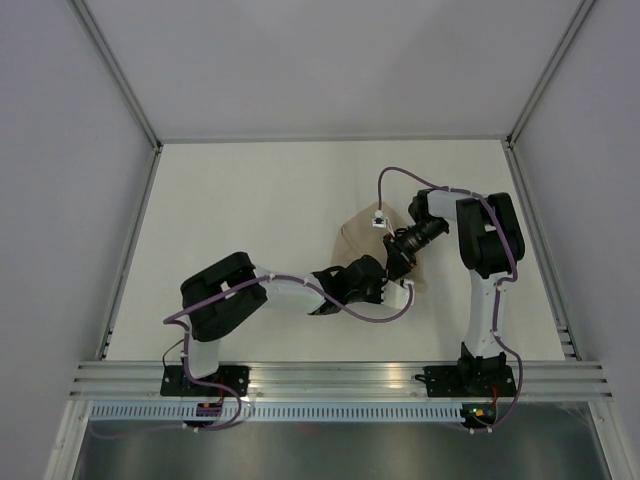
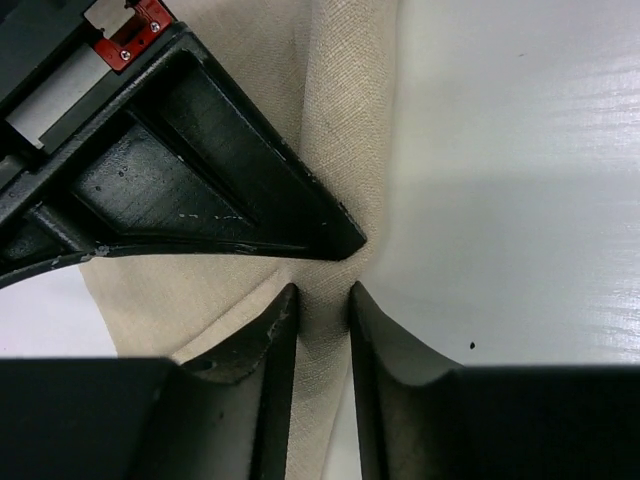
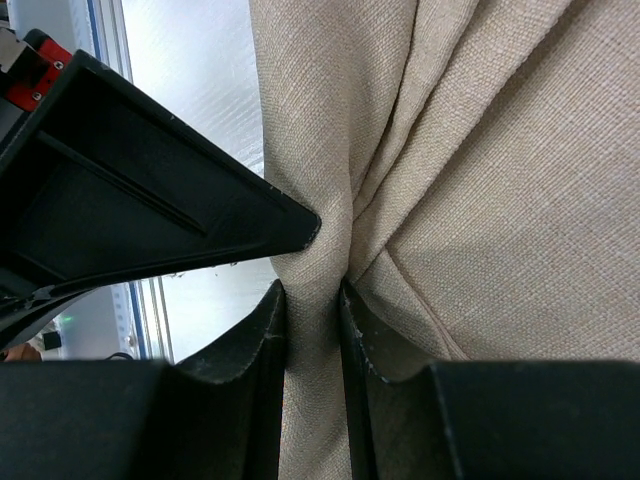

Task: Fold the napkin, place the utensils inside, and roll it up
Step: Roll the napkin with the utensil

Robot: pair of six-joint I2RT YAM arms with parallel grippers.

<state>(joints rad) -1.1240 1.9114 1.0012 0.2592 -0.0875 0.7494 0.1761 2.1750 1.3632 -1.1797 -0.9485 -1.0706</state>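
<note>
left gripper: my fingers nearly together, nipping a raised fold of the napkin | right gripper: same narrow gap, clamped on a gathered pleat of that cloth | my two grippers just beside each other | napkin bunched beneath them, right of centre on the table

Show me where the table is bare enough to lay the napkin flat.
Bare table lies between the napkin and the back wall, and left of the napkin beyond the left arm. It's crowded mid-right, where that arm and the right arm grip the napkin.
</note>
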